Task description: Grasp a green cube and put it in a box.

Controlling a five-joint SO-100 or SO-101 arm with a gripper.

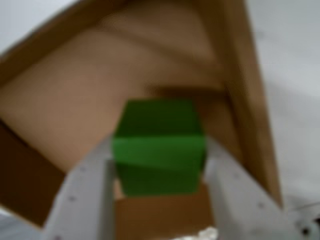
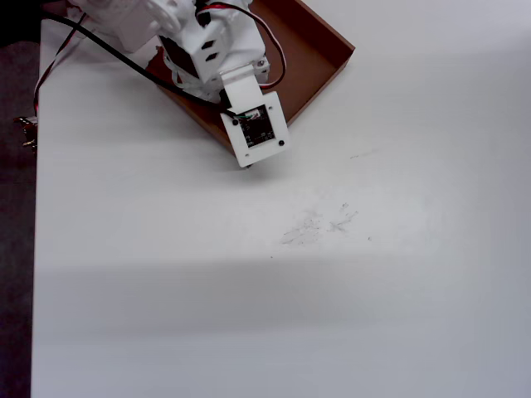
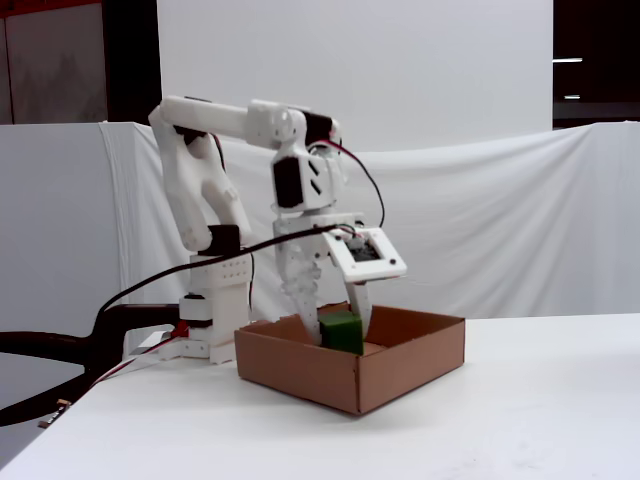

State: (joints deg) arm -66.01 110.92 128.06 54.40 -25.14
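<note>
Hiding green cube (image 3: 340, 331) overhead, arm (image 2: 207, 50), tool (image 3: 338, 325) clamped, box (image 3: 400, 372) part-covered

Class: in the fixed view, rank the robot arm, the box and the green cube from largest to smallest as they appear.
1. Robot arm: tallest, largest.
2. Box: wide and low.
3. Green cube: smallest, held between the gripper fingers inside the box.

White table, draped backdrop.
A white table (image 3: 520, 420) stands before a white cloth (image 3: 480, 220); behind it a white wall (image 3: 400, 70) with dark edges.
</note>
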